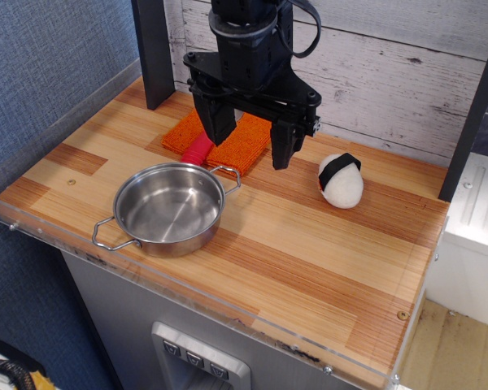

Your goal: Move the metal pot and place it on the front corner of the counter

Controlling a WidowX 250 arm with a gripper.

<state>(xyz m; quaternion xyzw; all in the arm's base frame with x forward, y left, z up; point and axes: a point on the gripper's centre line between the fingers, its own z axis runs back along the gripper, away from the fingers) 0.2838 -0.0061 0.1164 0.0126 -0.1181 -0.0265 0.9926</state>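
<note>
The metal pot (169, 209) is a shallow shiny steel pot with two wire loop handles. It stands upright and empty on the striped wooden counter (309, 260), near the front left edge. My gripper (249, 145) hangs above the orange cloth (228, 140), behind and to the right of the pot. Its two black fingers are spread wide apart and hold nothing. It is clear of the pot.
A red object (197, 151) lies at the cloth's front edge, just behind the pot. A white rice-ball toy with a black band (341, 179) sits at the right rear. A clear acrylic rim (32, 158) edges the counter. A black post (154, 49) stands at the back left.
</note>
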